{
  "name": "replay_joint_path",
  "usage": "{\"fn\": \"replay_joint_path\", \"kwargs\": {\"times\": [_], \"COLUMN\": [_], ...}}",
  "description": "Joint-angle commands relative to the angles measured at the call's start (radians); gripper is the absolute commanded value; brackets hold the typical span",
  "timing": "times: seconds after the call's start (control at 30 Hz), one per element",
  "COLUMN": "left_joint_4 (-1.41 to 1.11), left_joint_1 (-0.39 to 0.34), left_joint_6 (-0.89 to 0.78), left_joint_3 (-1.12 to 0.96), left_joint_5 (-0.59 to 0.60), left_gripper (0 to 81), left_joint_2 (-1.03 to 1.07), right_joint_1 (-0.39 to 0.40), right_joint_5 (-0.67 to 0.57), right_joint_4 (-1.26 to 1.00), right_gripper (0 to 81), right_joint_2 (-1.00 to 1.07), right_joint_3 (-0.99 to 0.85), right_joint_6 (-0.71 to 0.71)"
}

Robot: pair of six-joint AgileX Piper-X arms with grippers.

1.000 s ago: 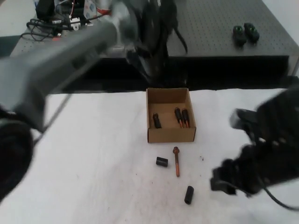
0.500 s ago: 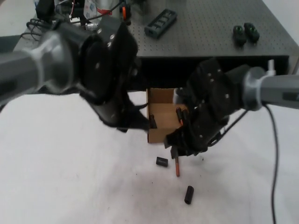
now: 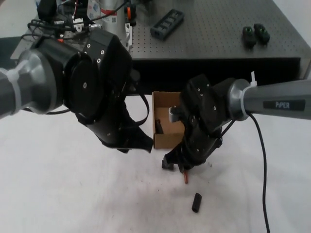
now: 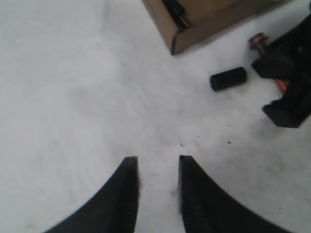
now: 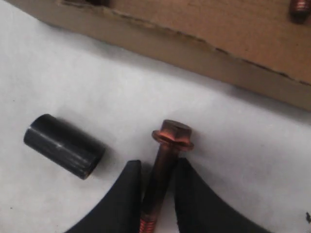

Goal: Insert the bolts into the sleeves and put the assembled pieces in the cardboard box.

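Count: one loose bolt (image 5: 171,136), two loose sleeves, one cardboard box (image 3: 165,141), all on the white bench (image 3: 73,194).

The bolt lies flat. Its long axis runs square to the box wall, head toward the box.

The right tool (image 5: 156,165) straddles the bolt shank below the head, fingers apart, not clamped.

The first sleeve (image 5: 63,145) lies on its side just beside the bolt head. The second sleeve (image 3: 196,202) lies well apart, farther from the box.

The left tool (image 4: 156,162) hangs over bare bench, fingers slightly apart and empty.
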Motion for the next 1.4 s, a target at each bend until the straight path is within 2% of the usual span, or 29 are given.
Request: {"fn": "replay_joint_path", "kwargs": {"times": [0.0,0.17,0.23,0.27,0.4,0.57,0.77,0.9,1.13,1.37], "left_joint_4": [-0.005,-0.005,-0.012,-0.013,-0.054,-0.132,-0.122,-0.067,0.082,0.129], "left_joint_1": [-0.001,-0.001,-0.001,-0.001,-0.011,-0.079,-0.205,-0.238,-0.239,-0.239], "left_joint_6": [-0.002,-0.002,0.002,0.017,0.065,0.08,0.08,0.08,0.077,0.056], "left_joint_3": [-0.002,-0.002,-0.002,-0.002,-0.002,-0.018,-0.133,-0.237,-0.406,-0.445], "left_joint_5": [0.172,0.219,0.296,0.33,0.361,0.361,0.361,0.361,0.361,0.392], "left_gripper": [21.3,21.3,21.3,21.3,22.7,34.2,33.9,33.9,33.9,33.9], "left_joint_2": [-0.011,-0.011,-0.011,-0.006,0.017,0.104,0.264,0.374,0.522,0.577], "right_joint_1": [-0.005,-0.005,-0.008,-0.014,-0.062,-0.157,-0.277,-0.329,-0.36,-0.36], "right_joint_5": [0.001,-0.001,-0.001,-0.003,-0.088,-0.097,-0.097,-0.097,-0.097,-0.097], "right_joint_4": [0.009,0.003,0.003,0.007,0.051,0.062,0.076,0.1,0.108,0.108], "right_gripper": [15.8,13.8,3.6,2.4,4.1,4.1,4.1,4.1,4.1,4.1], "right_joint_2": [0.01,0.022,0.018,0.012,-0.061,-0.257,-0.533,-0.685,-0.881,-0.921], "right_joint_3": [-0.007,-0.007,-0.007,-0.007,0.005,0.123,0.314,0.421,0.536,0.556], "right_joint_6": [-0.014,-0.02,-0.037,-0.036,-0.05,-0.055,-0.058,-0.058,-0.049,-0.034]}}
